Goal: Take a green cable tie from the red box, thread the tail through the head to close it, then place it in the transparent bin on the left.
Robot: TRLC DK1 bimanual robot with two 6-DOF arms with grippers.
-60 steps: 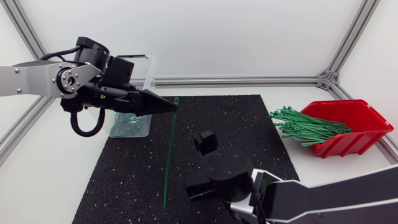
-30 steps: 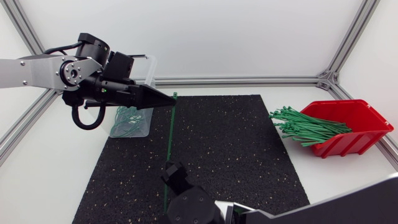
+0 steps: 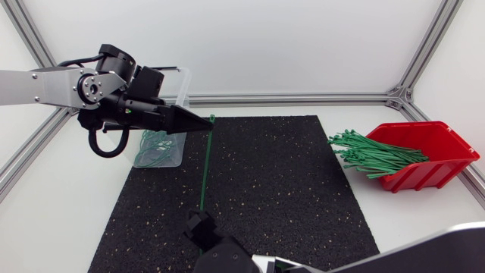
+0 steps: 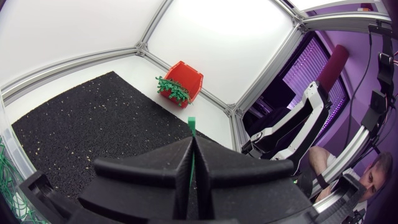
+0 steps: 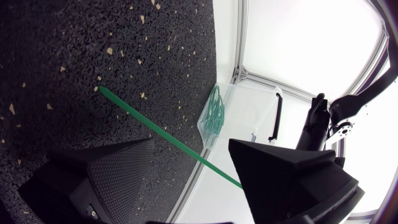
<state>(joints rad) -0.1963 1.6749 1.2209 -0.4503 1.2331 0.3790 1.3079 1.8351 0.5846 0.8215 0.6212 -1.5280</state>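
Pinching 1 green cable tie [image 3: 206, 167] just below its head, the left gripper [image 3: 208, 127] has its 2 wedge fingers pressed together on the strap. In the left wrist view the small square head pokes out just past the closed fingertips. The left arm [image 3: 45, 83] comes in from the side and holds that end above the far edge of the black mat [image 3: 288, 182], just beside the transparent bin [image 3: 173, 161]. From there the tie runs straight and unbent toward the mat's near edge, down to the right gripper [image 3: 200, 224].

The right gripper's 2 fingers [image 5: 118, 171] stand well apart. In the right wrist view the strap passes through the gap between them, and its pointed tail reaches out ahead of them over the speckled mat. The strap runs close by the inner face of 1 finger, and whether it touches there cannot be told.

The transparent bin sits at the mat's far left corner, with several looped green ties [image 3: 151, 148] lying in it. The red box [image 3: 436, 152] stands off the mat on the white table [image 3: 61, 220] to the right. A bundle of loose green ties [image 3: 371, 155] spills over its open front toward the mat. The held tie is not yet threaded: its head is in the left gripper and its tail is free at the right one.
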